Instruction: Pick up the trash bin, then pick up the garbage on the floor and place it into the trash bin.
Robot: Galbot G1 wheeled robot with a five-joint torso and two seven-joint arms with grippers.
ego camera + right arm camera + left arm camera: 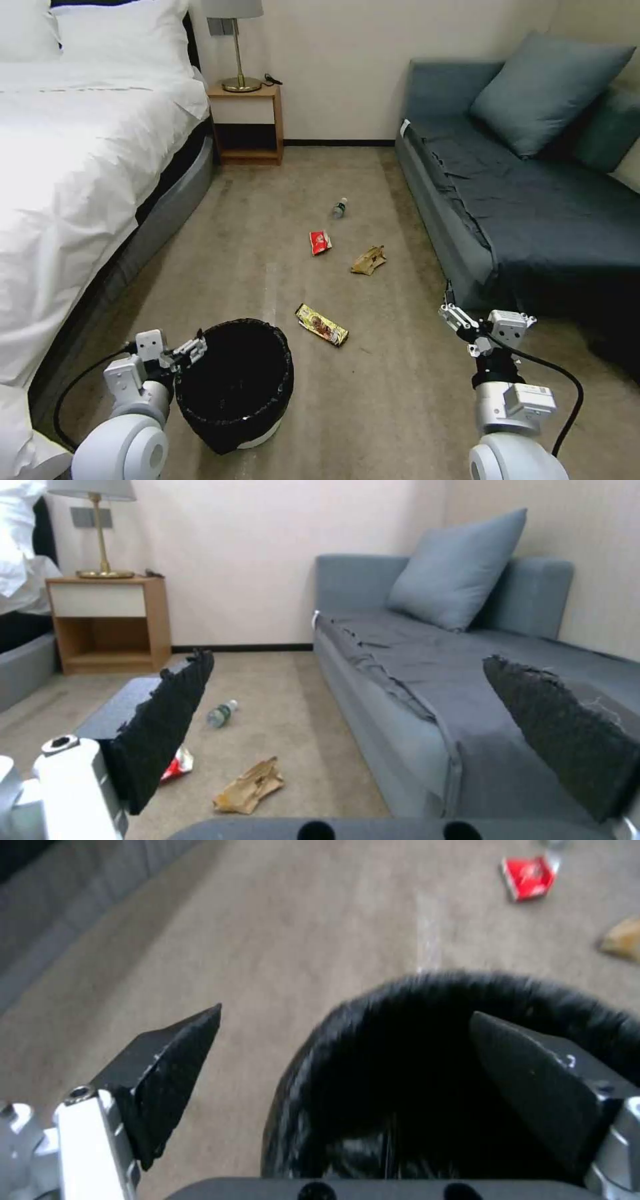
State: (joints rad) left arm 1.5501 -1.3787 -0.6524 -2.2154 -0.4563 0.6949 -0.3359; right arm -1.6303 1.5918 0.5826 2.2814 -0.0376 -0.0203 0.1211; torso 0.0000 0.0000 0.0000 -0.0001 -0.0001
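Lower left: left gripper (193,348) spread wide at the rim of the trash bin (235,383). Lower right: right gripper (460,319) spread, holding nothing, beside the sofa (533,220).

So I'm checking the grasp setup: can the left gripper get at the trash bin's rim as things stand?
Probably yes. The left gripper is open at the trash bin rim, one finger over the bag-lined opening and the other outside, with nothing between.

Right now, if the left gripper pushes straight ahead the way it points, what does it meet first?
Likely the trash bin: the open left gripper has one finger over the bag-lined mouth and the other over bare carpet, straddling the near rim. Depth is unclear.
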